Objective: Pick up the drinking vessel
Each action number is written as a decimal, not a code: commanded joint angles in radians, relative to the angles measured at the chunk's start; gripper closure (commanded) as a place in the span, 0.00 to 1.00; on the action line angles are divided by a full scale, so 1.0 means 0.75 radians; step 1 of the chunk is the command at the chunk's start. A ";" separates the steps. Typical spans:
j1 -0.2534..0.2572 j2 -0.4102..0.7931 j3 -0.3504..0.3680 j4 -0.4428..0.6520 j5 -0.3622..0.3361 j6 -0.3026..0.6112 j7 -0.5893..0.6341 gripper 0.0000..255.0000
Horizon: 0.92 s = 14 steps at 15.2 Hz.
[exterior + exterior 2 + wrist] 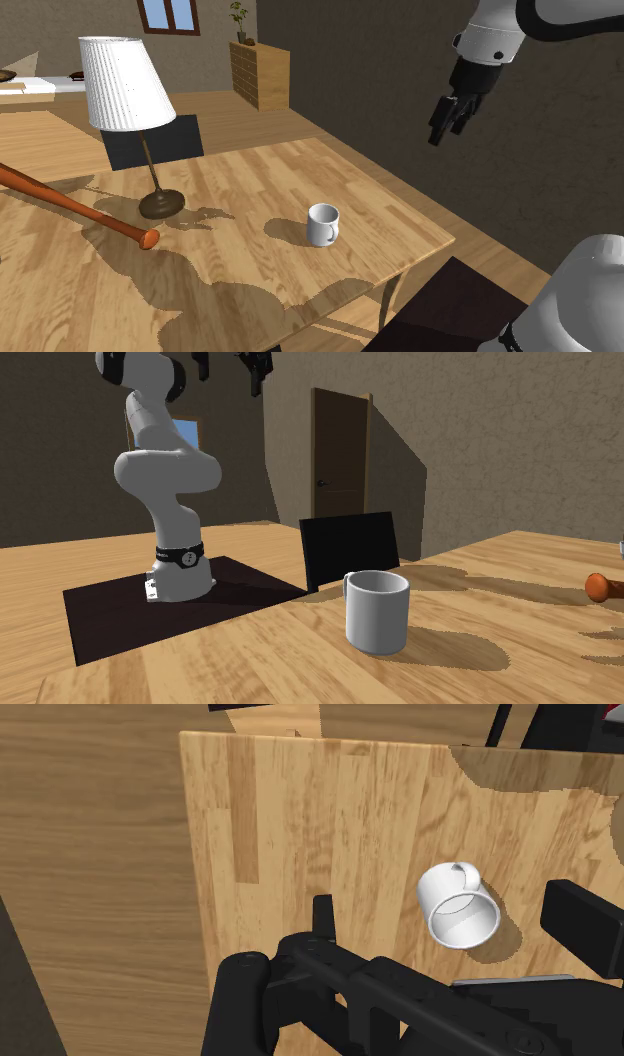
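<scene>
On the wooden table (262, 178), a white mug (323, 224) stands upright, well apart from the lamp (128, 88), to the lamp's right in the shoulder view. One bat (62, 201) ends near the lamp base. High up, the gripper (447, 128) hangs beyond the mug from the lamp, fingers spread, gripping nothing.

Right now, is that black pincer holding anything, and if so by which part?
Nothing is held. The pincer hangs open in the air, well clear of the white mug standing on the table.
</scene>
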 commanded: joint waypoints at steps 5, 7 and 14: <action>0.007 0.104 0.006 -0.075 0.018 0.170 0.020 0.00; 0.010 0.166 0.009 -0.102 0.026 0.254 0.029 0.00; 0.022 0.429 0.023 -0.141 0.052 0.541 0.056 0.00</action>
